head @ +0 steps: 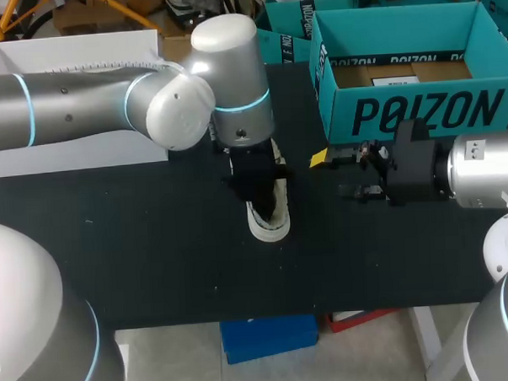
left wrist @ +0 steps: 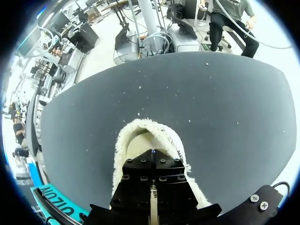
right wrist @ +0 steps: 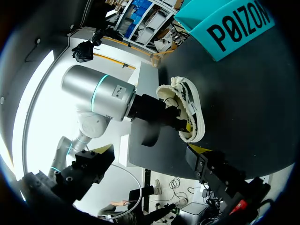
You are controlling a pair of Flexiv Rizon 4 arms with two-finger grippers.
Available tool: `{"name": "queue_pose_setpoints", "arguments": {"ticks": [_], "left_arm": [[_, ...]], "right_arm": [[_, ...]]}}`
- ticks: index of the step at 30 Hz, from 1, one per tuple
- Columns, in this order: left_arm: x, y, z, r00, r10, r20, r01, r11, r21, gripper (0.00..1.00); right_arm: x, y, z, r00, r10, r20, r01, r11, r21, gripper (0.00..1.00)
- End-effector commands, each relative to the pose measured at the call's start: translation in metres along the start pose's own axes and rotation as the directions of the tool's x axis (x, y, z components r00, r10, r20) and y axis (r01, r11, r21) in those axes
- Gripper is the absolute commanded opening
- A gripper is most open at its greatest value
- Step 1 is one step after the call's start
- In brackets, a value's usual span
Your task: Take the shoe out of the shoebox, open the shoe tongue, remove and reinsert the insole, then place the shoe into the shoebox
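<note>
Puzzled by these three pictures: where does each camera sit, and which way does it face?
Head view: above and behind, looking down on the table, left arm, right arm.
Left wrist view: on that wrist, looking past the left gripper into the shoe.
Right wrist view: on that wrist, past the right gripper, facing shoe, left arm, shoebox.
All share the shoe.

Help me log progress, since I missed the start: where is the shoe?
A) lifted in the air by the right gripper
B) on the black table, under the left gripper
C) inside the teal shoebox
B: the shoe lies on the black table with the left gripper down on it, outside the teal shoebox.
</note>
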State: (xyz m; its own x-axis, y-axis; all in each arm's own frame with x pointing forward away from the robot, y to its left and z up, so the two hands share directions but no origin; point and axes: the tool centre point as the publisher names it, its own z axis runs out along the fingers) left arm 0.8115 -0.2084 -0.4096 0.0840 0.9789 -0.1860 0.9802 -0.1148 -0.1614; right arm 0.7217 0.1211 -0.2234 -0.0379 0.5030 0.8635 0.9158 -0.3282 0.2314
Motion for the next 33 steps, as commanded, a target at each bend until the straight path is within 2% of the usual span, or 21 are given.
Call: {"name": "queue_pose_setpoints", "arguments": {"ticks": [1, 3, 5, 7, 12, 19, 21, 23, 26, 28, 29, 30, 31, 33], "left_arm": [[0.001, -0.004, -0.023, 1.000, -0.008, 0.001, 0.008, 1.000, -0.021, 0.00], [0.001, -0.005, -0.034, 1.000, -0.014, -0.002, 0.014, 0.999, -0.038, 0.00], [0.002, -0.005, -0.044, 1.000, -0.022, -0.008, 0.021, 0.998, -0.051, 0.08], [0.005, -0.004, -0.053, 0.999, -0.033, -0.012, 0.032, 0.997, -0.070, 0.06], [0.013, -0.002, -0.074, 0.998, -0.062, -0.017, 0.060, 0.992, -0.112, 0.16], [0.025, -0.003, -0.091, 0.994, -0.104, 0.024, 0.107, 0.984, -0.145, 0.31], [0.027, -0.002, -0.096, 0.992, -0.114, 0.047, 0.120, 0.981, -0.154, 0.40], [0.029, -0.002, -0.101, 0.989, -0.123, 0.086, 0.135, 0.977, -0.162, 0.44], [0.030, -0.002, -0.105, 0.980, -0.133, 0.149, 0.157, 0.973, -0.167, 0.41], [0.033, 0.002, -0.107, 0.972, -0.142, 0.185, 0.174, 0.970, -0.170, 0.30], [0.033, 0.002, -0.108, 0.968, -0.146, 0.206, 0.183, 0.968, -0.170, 0.21], [0.034, 0.003, -0.110, 0.959, -0.157, 0.238, 0.198, 0.967, -0.161, 0.06], [0.036, 0.005, -0.111, 0.955, -0.161, 0.247, 0.206, 0.964, -0.167, 0.00], [0.039, 0.010, -0.115, 0.937, -0.181, 0.298, 0.235, 0.959, -0.155, 0.00]], "right_arm": [[0.001, 0.000, 0.001, 1.000, 0.001, 0.002, -0.001, 1.000, -0.001, 1.00], [0.001, 0.000, 0.001, 1.000, 0.001, 0.002, -0.001, 1.000, -0.001, 1.00], [0.001, 0.000, 0.001, 1.000, 0.001, 0.002, -0.001, 1.000, -0.001, 1.00], [0.001, 0.000, 0.001, 1.000, 0.001, 0.002, -0.001, 1.000, -0.001, 1.00], [0.001, 0.000, 0.001, 1.000, 0.001, 0.002, -0.001, 1.000, -0.001, 1.00], [0.001, 0.000, 0.001, 1.000, 0.001, 0.002, -0.001, 1.000, -0.001, 1.00], [0.001, 0.000, 0.001, 1.000, 0.001, 0.002, -0.001, 1.000, -0.001, 1.00], [0.001, 0.000, 0.001, 1.000, 0.001, 0.002, -0.001, 1.000, -0.001, 1.00], [0.001, 0.000, 0.001, 1.000, 0.001, 0.002, -0.001, 1.000, -0.001, 1.00], [0.001, 0.000, 0.001, 1.000, 0.001, 0.002, -0.001, 1.000, -0.001, 1.00], [0.001, 0.000, 0.001, 1.000, 0.001, 0.002, -0.001, 1.000, -0.001, 1.00], [0.001, 0.000, 0.001, 1.000, 0.001, 0.002, -0.001, 1.000, -0.001, 1.00], [0.001, 0.000, 0.001, 1.000, 0.001, 0.002, -0.001, 1.000, -0.001, 1.00], [0.001, 0.000, 0.001, 1.000, 0.001, 0.002, -0.001, 1.000, -0.001, 1.00]]}}
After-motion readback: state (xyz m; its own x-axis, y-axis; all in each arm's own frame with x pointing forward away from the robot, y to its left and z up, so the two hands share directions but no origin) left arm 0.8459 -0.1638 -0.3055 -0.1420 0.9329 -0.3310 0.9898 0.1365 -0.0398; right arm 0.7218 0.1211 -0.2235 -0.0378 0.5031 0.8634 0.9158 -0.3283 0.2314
